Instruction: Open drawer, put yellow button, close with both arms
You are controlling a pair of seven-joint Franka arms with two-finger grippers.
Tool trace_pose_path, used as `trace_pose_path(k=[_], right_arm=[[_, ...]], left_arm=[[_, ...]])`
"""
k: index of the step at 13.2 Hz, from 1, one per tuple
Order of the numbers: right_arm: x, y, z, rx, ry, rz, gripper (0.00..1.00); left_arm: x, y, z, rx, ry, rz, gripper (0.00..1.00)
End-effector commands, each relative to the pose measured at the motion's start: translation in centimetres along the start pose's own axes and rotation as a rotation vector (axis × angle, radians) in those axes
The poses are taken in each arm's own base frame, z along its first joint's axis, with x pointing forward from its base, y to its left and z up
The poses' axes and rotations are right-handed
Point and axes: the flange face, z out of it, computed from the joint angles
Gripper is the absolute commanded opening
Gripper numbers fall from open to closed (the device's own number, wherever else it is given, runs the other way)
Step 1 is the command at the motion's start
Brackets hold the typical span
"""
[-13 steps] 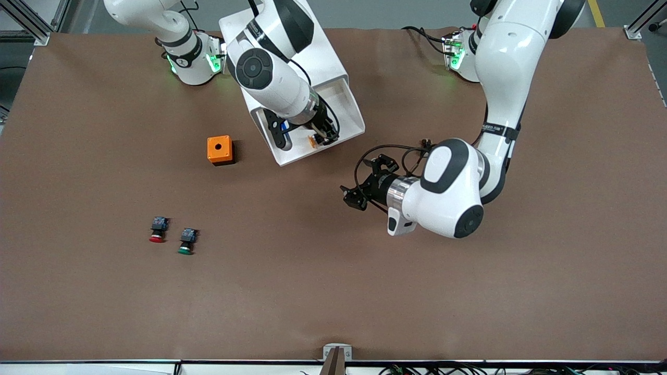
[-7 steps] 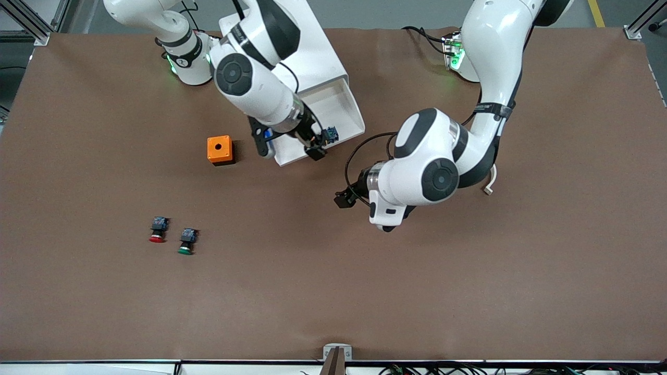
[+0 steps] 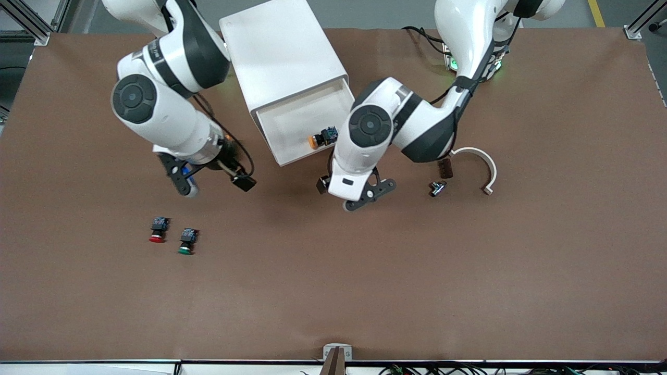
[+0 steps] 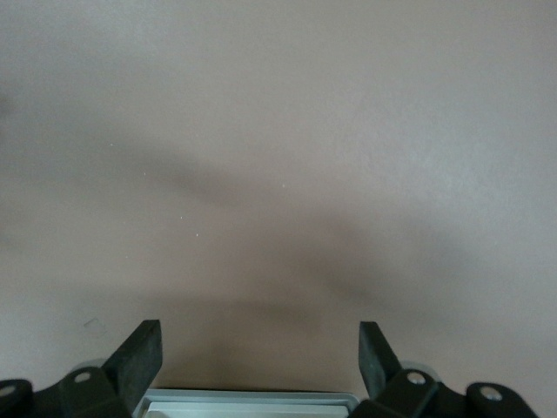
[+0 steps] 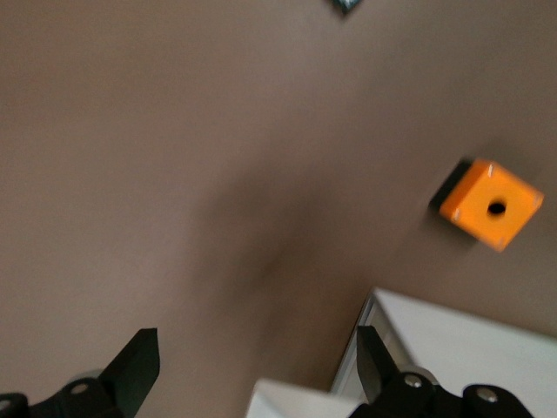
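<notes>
The white cabinet (image 3: pixel 281 52) stands near the robots' bases. Its top drawer (image 3: pixel 292 122) is pulled open. The yellow button (image 3: pixel 317 140) lies on its side in the drawer, by the front corner toward the left arm's end. My left gripper (image 3: pixel 325 184) is open and empty just in front of the drawer. In the left wrist view the gripper (image 4: pixel 259 357) has the drawer's front rim (image 4: pixel 252 401) between its fingers. My right gripper (image 3: pixel 241 180) is open and empty over bare table beside the cabinet. The right wrist view shows it (image 5: pixel 255 361) beside the cabinet's corner (image 5: pixel 452 331).
An orange box (image 5: pixel 492 205) with a round hole sits near the cabinet, hidden under the right arm in the front view. A red-capped button (image 3: pixel 157 230) and a green-capped button (image 3: pixel 186 241) lie nearer the front camera. A white curved piece (image 3: pixel 490 162) and small dark parts (image 3: pixel 444 167) lie toward the left arm's end.
My right gripper let go of the yellow button in the drawer and swung away toward its own end. My left arm swung in front of the drawer.
</notes>
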Motion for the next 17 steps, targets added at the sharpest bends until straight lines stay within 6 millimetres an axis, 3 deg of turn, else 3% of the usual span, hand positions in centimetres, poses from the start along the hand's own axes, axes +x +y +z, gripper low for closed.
trace_pose_path(k=[1,3,6,11,14,17], right_arm=[[4.2,1.9,-1.3,-0.032,0.061,-0.237,1.0],[8.9,4.1,-2.1,-0.028,0.063,-0.285,1.0],[13.9,7.6,-4.0,-0.015,0.075,-0.412,1.0],[20.0,14.4,-7.5,-0.01,0.093,-0.601,1.0],[22.2,18.0,-9.2,-0.012,0.119,-0.682,1.0],[22.5,20.9,-11.2,-0.013,0.145,-0.729,1.0]], left_arm=[[-2.6,0.1,0.6,0.035,0.051,0.031,0.99],[-4.3,0.7,1.3,0.047,0.063,0.06,0.99],[-6.2,1.0,2.1,0.072,0.055,0.085,0.99],[-9.2,0.6,3.3,0.142,-0.039,0.097,0.99],[-11.2,0.5,3.8,0.17,-0.13,0.054,0.99],[-12.5,0.6,4.2,0.166,-0.198,0.022,0.99]])
